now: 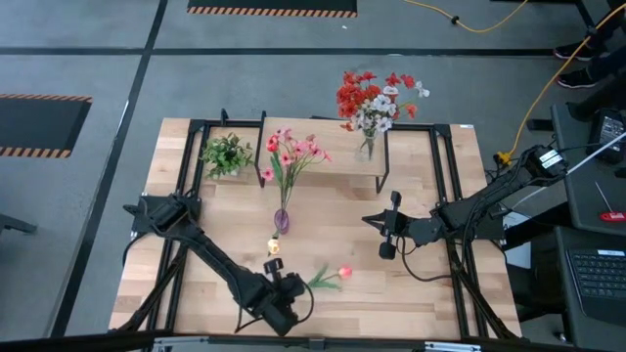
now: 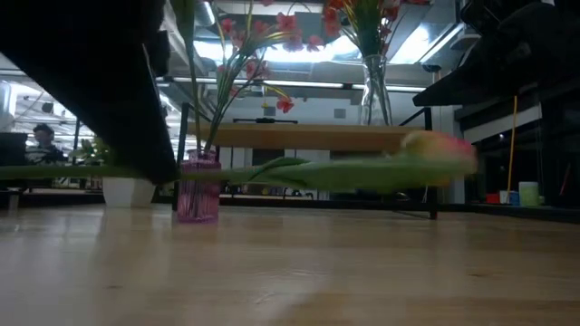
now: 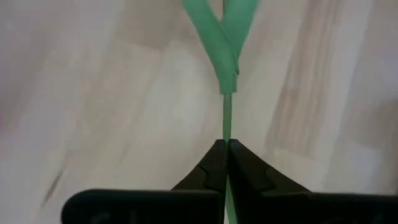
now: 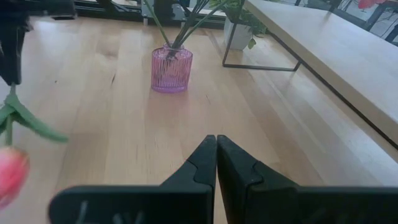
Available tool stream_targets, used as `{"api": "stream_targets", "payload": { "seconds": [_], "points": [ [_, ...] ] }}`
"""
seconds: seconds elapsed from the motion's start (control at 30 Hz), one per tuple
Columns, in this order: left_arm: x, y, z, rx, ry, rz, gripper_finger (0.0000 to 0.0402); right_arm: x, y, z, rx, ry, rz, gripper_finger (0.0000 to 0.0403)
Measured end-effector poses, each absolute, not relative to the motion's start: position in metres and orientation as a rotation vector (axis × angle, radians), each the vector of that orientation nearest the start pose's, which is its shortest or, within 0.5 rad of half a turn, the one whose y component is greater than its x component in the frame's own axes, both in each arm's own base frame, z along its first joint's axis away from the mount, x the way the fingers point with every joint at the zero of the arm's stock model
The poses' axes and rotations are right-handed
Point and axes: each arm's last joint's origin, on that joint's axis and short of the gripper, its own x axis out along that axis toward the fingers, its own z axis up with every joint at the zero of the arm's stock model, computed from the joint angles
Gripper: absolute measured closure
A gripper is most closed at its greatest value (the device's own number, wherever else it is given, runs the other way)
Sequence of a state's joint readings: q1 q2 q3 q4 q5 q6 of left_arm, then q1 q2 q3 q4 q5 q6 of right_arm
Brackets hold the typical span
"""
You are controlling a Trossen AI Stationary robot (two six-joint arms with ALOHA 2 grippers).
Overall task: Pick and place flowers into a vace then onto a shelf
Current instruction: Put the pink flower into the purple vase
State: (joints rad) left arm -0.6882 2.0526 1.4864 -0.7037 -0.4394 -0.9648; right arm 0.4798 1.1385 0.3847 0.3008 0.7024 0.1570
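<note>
A tulip with a pink bloom (image 1: 344, 272) and a green stem (image 2: 344, 174) hangs about level over the table's near part, with my left gripper (image 1: 293, 286) shut on it. A purple vase (image 1: 282, 220) holding pink flowers (image 1: 290, 152) stands mid-table on its base. On the shelf (image 1: 337, 168) at the far side stands a clear vase (image 1: 367, 147) with red and white flowers (image 1: 374, 98). My right gripper (image 1: 386, 237) waits shut to the right of the purple vase (image 4: 171, 68), with nothing between its fingers. My left gripper pinches the tulip's bare stem (image 3: 225, 134) between its two fingertips, on the stretch below the leaves (image 3: 221, 37). The fingers slant down from above and lie across the stem. The tulip is lifted clear of the table, about level, its bloom (image 2: 437, 149) toward the table's right.
A small green leafy plant (image 1: 227, 154) in a white pot stands at the far left beside the shelf. A small yellow-white thing (image 1: 274, 245) lies just near of the purple vase. Black frame rails (image 1: 452, 196) run along the table's sides. A person (image 2: 41, 145) sits in the room behind.
</note>
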Motion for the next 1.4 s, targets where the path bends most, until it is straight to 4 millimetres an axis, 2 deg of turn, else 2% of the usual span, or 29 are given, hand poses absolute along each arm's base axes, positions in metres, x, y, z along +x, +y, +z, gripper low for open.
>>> {"api": "stream_targets", "payload": {
  "seconds": [0.37, 0.7, 0.9, 1.03, 1.23, 1.4],
  "points": [
    [0.314, -0.262, 0.196, -0.069, 0.893, 0.208, 0.0399, 0.195, 0.080, 0.180, -0.099, 0.358, -0.247, 0.0386],
    [0.298, -0.268, 0.245, 0.019, 0.734, 0.091, 0.0400, 0.195, 0.080, 0.180, -0.099, 0.358, -0.247, 0.0386],
    [0.275, -0.275, 0.287, 0.100, 0.571, 0.016, 0.0400, 0.195, 0.080, 0.180, -0.099, 0.358, -0.247, 0.0386],
    [0.261, -0.276, 0.305, 0.169, 0.488, 0.036, 0.0400, 0.195, 0.080, 0.180, -0.099, 0.357, -0.247, 0.0386],
    [0.249, -0.276, 0.316, 0.207, 0.442, 0.064, 0.0400, 0.195, 0.080, 0.180, -0.098, 0.357, -0.247, 0.0386],
    [0.249, -0.275, 0.316, 0.199, 0.441, 0.075, 0.0400, 0.195, 0.080, 0.180, -0.098, 0.357, -0.247, 0.0386]
  ]
}}
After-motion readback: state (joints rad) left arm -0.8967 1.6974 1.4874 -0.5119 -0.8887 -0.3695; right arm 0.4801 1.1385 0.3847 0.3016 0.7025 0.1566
